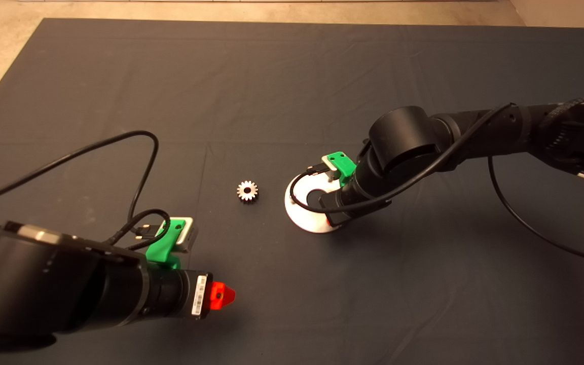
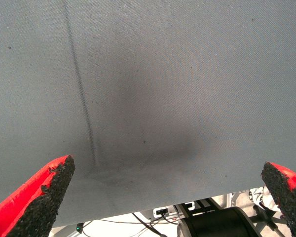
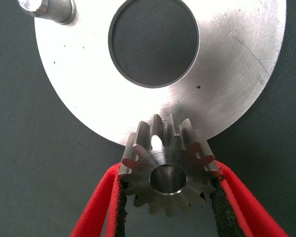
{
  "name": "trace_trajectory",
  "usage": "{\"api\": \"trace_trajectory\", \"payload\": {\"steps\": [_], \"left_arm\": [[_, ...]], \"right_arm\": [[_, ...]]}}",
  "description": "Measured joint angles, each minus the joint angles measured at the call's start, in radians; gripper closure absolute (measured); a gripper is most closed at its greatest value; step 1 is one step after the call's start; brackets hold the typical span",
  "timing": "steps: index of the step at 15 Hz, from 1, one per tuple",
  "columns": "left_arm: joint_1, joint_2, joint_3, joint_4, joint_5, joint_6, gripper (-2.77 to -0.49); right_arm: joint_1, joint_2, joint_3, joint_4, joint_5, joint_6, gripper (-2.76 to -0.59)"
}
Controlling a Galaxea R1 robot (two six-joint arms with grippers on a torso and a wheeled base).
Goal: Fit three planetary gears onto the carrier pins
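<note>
The shiny round disc (image 1: 301, 217) lies at mid-mat, partly under my right arm. In the right wrist view the disc (image 3: 227, 74) shows its large centre hole and one carrier pin (image 3: 49, 10); the other pins are hidden or out of view. My right gripper (image 1: 329, 221) (image 3: 167, 180) is shut on a planetary gear (image 3: 165, 170), held flat over the disc's rim. What lies under that gear is hidden. A second gear (image 1: 247, 191) lies flat on the mat left of the disc. A third gear is not in view. My left gripper (image 1: 221, 296) (image 2: 163, 197) is open and empty, low over bare mat at the front left.
Black cables loop from both wrists, one (image 1: 140, 152) over the mat left of the loose gear. A crease (image 2: 81, 84) runs across the mat. Beyond the mat's far edge is a pale floor (image 1: 271, 10).
</note>
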Motion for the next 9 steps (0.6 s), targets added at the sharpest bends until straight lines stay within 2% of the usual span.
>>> {"api": "trace_trajectory", "payload": {"steps": [9], "left_arm": [[0.000, 0.000, 0.000, 0.000, 0.000, 0.000, -2.76]], "right_arm": [[0.000, 0.000, 0.000, 0.000, 0.000, 0.000, -1.03]]}}
